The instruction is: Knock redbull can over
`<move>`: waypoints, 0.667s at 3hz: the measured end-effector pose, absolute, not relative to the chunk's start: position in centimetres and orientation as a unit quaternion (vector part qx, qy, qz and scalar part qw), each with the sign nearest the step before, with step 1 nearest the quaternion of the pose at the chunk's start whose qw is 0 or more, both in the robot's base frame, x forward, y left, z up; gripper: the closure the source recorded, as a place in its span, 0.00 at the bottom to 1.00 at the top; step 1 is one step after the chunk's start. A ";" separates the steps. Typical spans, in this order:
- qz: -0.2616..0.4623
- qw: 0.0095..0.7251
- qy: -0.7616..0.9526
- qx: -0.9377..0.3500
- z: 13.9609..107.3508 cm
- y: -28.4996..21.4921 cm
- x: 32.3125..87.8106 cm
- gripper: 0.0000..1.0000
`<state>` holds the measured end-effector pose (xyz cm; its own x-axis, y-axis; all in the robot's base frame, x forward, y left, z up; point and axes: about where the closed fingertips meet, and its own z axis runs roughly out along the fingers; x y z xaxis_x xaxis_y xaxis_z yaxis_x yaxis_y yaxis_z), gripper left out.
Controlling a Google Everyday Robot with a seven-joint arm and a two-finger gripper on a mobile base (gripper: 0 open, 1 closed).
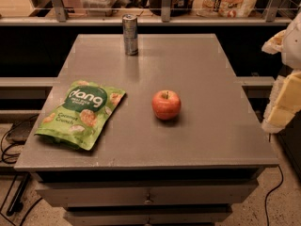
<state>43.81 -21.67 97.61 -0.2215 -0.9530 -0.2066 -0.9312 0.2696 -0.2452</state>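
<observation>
The redbull can (130, 34) stands upright near the far edge of the grey table (197, 74), a little left of centre. It is slim and silver-grey with dark panels. My gripper (283, 102) shows only as white and pale-yellow parts at the right edge of the view, beyond the table's right side. It is far from the can and touches nothing on the table.
A red apple (166, 104) sits in the middle of the table. A green snack bag (82, 113) lies flat at the front left. A railed shelf with packages (225, 1) runs behind the table. Cables (9, 149) lie on the floor at left.
</observation>
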 end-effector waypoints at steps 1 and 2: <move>-0.034 0.159 0.781 -0.603 97.6 -21.7 43.8 0.00; -0.012 0.176 0.774 -0.608 97.0 -21.2 44.8 0.00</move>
